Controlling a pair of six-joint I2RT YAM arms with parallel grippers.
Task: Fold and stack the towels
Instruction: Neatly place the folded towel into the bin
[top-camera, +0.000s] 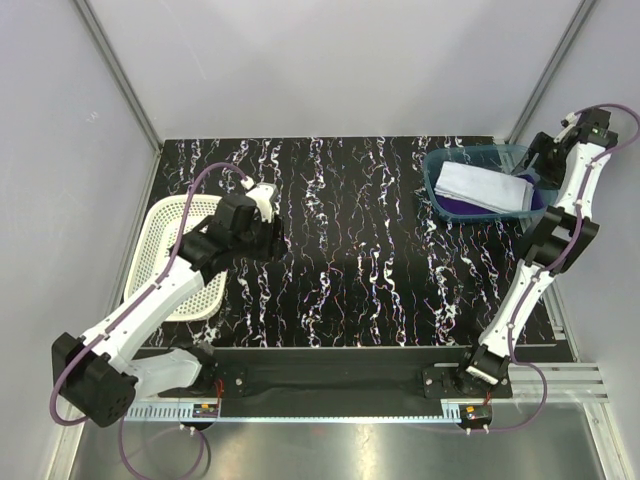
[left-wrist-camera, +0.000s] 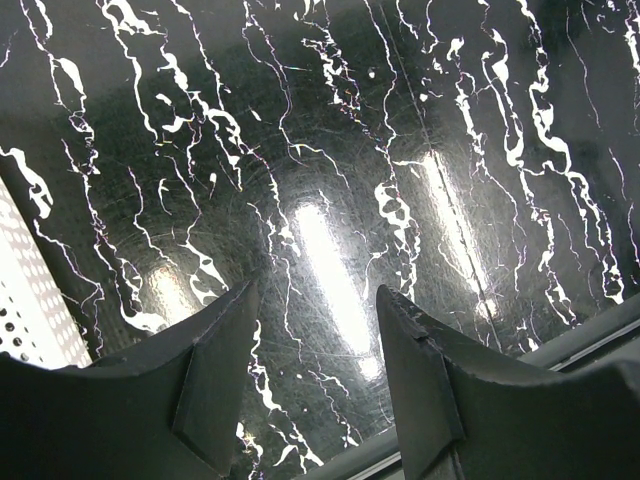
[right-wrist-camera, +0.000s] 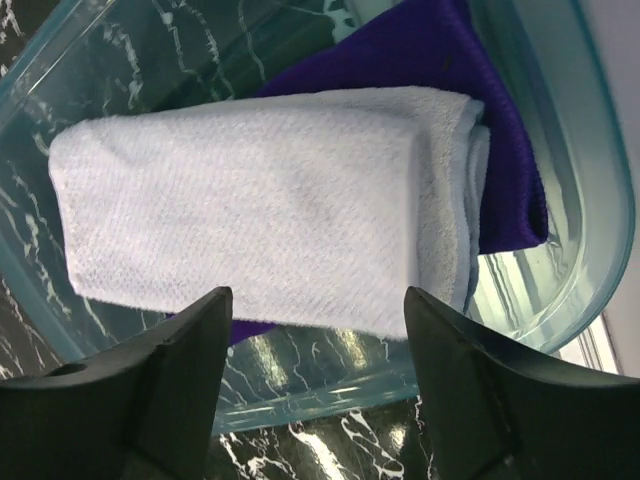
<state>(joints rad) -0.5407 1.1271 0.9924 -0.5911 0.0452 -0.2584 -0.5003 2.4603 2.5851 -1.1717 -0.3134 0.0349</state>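
Pale towel (right-wrist-camera: 260, 200) lies folded on purple towel (right-wrist-camera: 420, 50) in bin (right-wrist-camera: 560, 120): 2 stacked. Right gripper (right-wrist-camera: 315, 300) and left gripper (left-wrist-camera: 318, 292): fingers apart, empty.

The left arm (top-camera: 150, 305) and the right arm (top-camera: 515, 305) have white links and black joints. A thin purple cable (top-camera: 196, 180) runs along each. The fingers (left-wrist-camera: 215, 385) are dark grey wedges.

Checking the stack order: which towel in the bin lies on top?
The pale blue-white towel, folded, lies on top; the purple towel peeks out from beneath it.
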